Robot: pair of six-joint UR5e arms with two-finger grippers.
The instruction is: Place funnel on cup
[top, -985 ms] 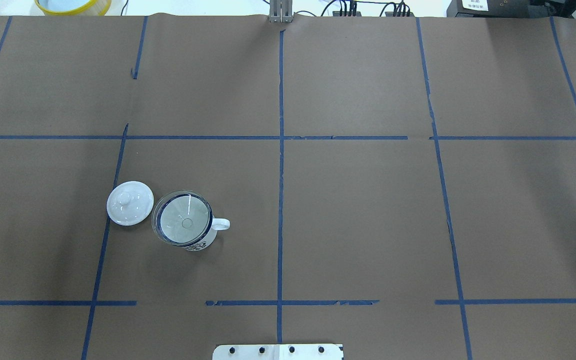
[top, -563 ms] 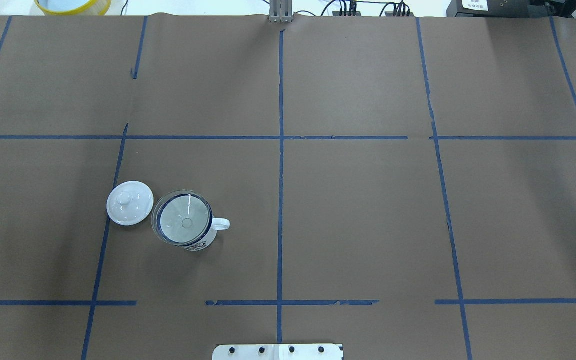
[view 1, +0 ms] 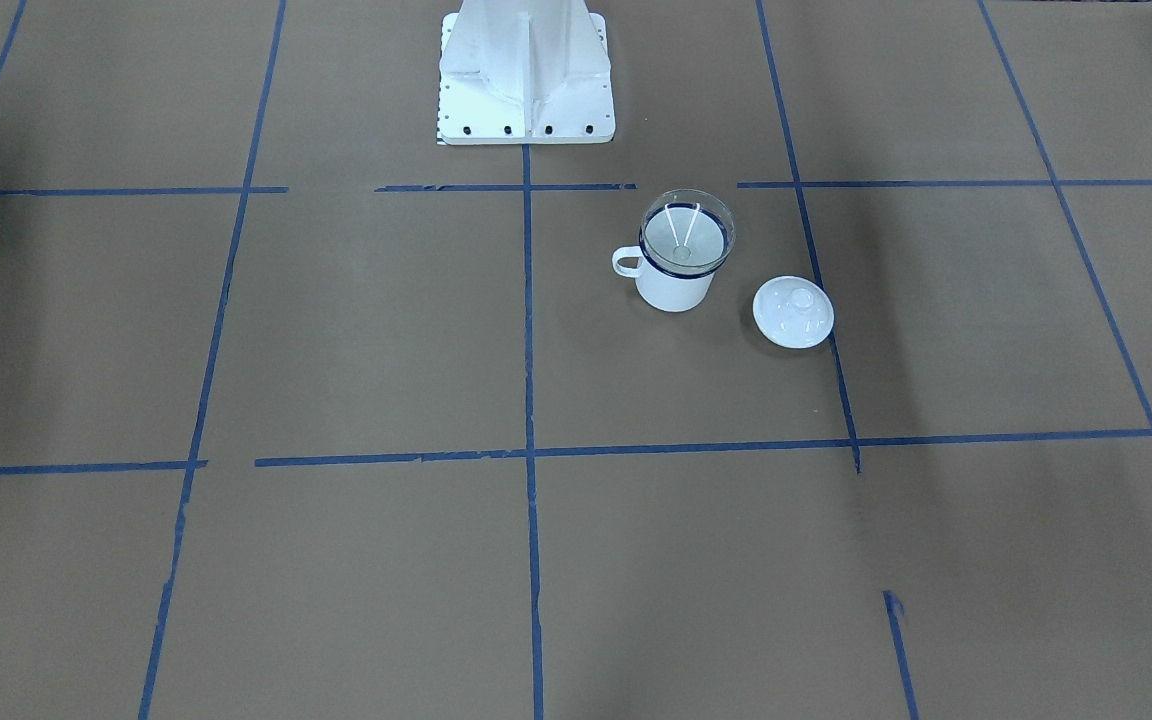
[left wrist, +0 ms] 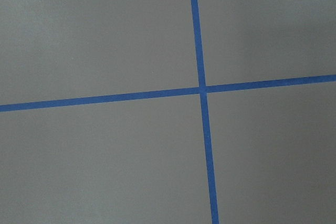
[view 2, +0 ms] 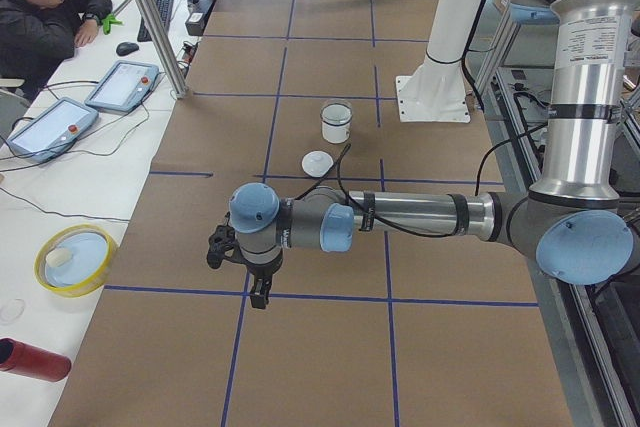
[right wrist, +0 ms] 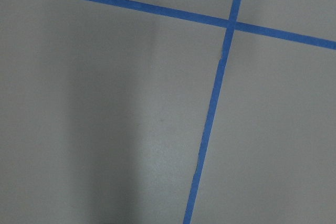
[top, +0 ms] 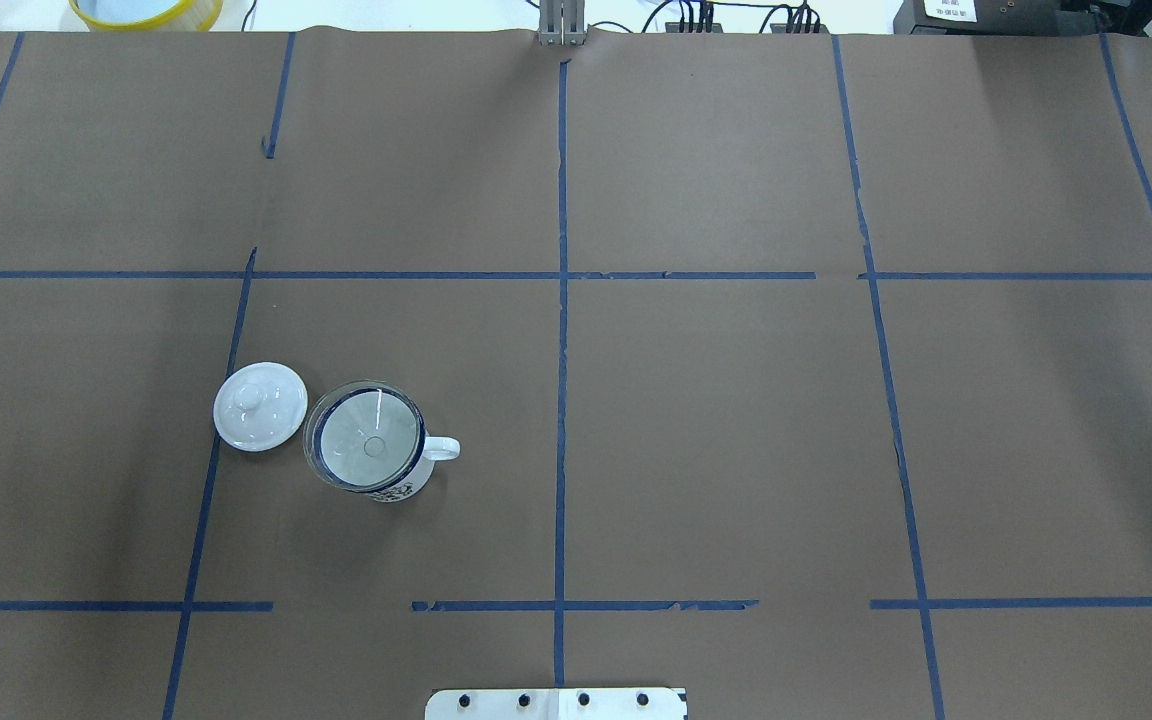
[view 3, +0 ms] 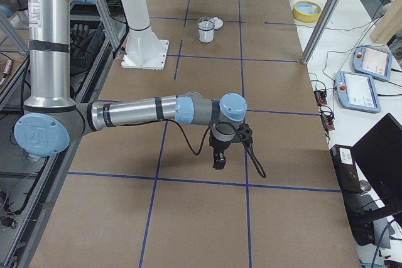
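Looks done, funnel (top: 366, 437) sits on the cup (view 1: 674, 290) near the robot's edge; left gripper (view 2: 258, 292) and right gripper (view 3: 218, 160) hang well away, both empty, can't tell if they're open or closed.

The clear funnel (top: 364, 436) sits upright in the white, blue-rimmed cup (top: 406, 484), whose handle points toward the counter's middle line.

Premises are assessed as a robotics test laboratory. A table (top: 736, 450) papered in brown is gridded with blue tape (top: 561, 400). Industrial robot arms (view 2: 420, 215) are mounted beside a white pedestal (view 1: 526, 90). Teach pendants (view 2: 122, 84) are laid on a side bench (view 2: 110, 172), where a seated operator (view 2: 40, 7) is observed.
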